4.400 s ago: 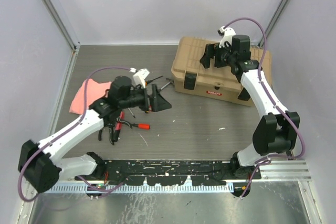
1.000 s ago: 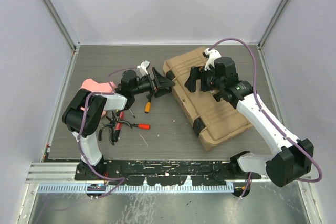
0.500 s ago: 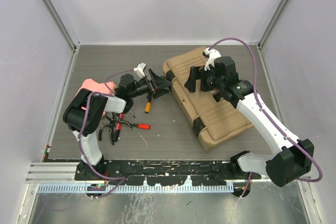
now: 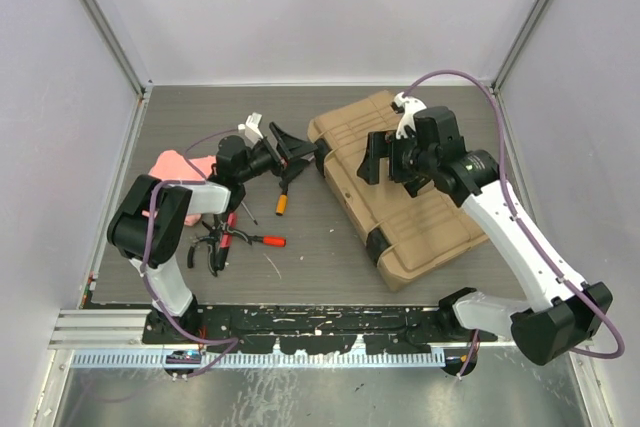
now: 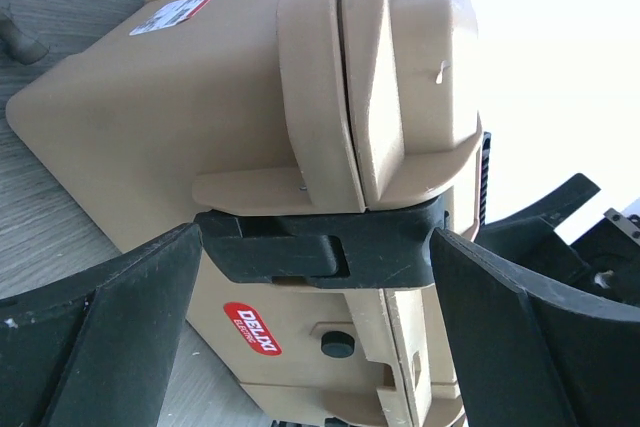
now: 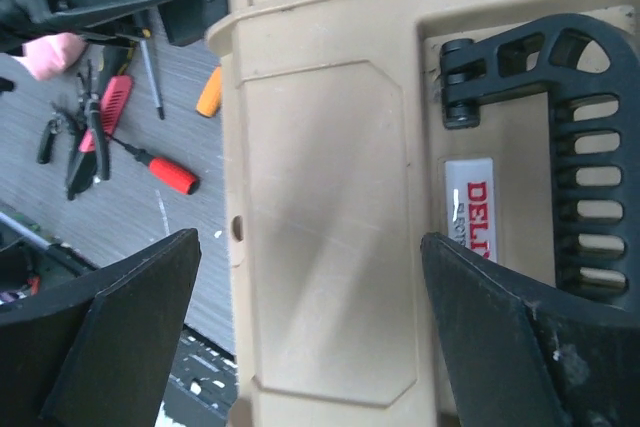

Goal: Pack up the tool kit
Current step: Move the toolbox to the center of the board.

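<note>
The tan ribbed case [image 4: 400, 197] lies closed and diagonal at centre right. My left gripper [image 4: 300, 152] is open at the case's left end, its fingers either side of a black latch [image 5: 330, 242]; a red label [image 5: 250, 328] sits below the latch. My right gripper [image 4: 385, 157] is open above the lid, near the black handle [image 6: 560, 147]. An orange-handled screwdriver [image 4: 283, 203], a red-handled screwdriver [image 4: 262, 240] and black pliers [image 4: 210, 247] lie loose on the table left of the case. No hammer shows.
A pink folded cloth [image 4: 185, 165] lies at the left under the left arm. Grey walls close in the table at the back and both sides. A black rail [image 4: 320, 332] runs along the near edge.
Since the oldest frame the case has been turned diagonal and pulled nearer. In the last second the left gripper drew back slightly from the case's left latch; the right gripper shifted slightly.
</note>
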